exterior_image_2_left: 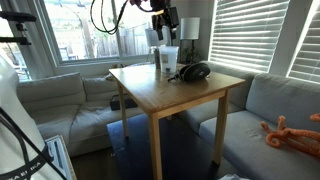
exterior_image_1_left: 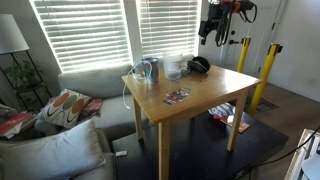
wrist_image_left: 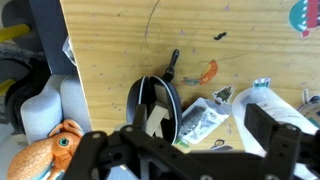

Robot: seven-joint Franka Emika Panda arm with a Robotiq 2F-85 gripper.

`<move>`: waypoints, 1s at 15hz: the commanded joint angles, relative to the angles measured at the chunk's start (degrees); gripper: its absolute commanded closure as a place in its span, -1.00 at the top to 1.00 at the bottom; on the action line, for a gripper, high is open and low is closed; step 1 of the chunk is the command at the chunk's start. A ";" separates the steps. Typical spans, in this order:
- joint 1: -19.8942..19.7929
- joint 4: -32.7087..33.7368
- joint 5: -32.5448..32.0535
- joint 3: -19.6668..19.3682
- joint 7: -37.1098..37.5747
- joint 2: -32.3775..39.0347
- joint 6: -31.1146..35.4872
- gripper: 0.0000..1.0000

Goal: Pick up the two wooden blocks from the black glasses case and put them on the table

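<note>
The black glasses case (wrist_image_left: 172, 100) lies open on the light-wood table (wrist_image_left: 120, 50). Inside it, pale wooden blocks (wrist_image_left: 156, 120) lean against each other. In both exterior views the case (exterior_image_1_left: 200, 65) (exterior_image_2_left: 193, 72) sits near the table's far edge, by the clear containers. My gripper (wrist_image_left: 200, 128) is open and empty. It hangs well above the case, clear of the table (exterior_image_1_left: 200, 100) (exterior_image_2_left: 160, 95), as both exterior views show (exterior_image_1_left: 210, 28) (exterior_image_2_left: 165, 20). The blocks cannot be made out in the exterior views.
Clear containers (exterior_image_1_left: 150, 70) (exterior_image_2_left: 168, 58) (wrist_image_left: 265, 100) stand beside the case. A printed plastic packet (wrist_image_left: 200, 122) and a small orange item (wrist_image_left: 208, 72) lie near it. A flat reddish item (exterior_image_1_left: 177, 96) lies mid-table. A grey couch (exterior_image_1_left: 90, 85) with an orange plush toy (wrist_image_left: 50, 150) flanks the table.
</note>
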 commanded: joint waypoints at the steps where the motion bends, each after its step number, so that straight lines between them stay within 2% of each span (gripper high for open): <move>1: -0.08 -0.01 -0.49 -0.48 -0.18 0.72 1.69 1.00; 8: -0.23 -0.06 -0.76 -0.73 -0.46 1.39 3.02 1.00; 14: -1.07 3.07 -0.79 -2.32 0.64 8.15 9.48 1.00; 15: -1.12 3.62 -0.46 -2.69 0.82 9.34 10.04 0.84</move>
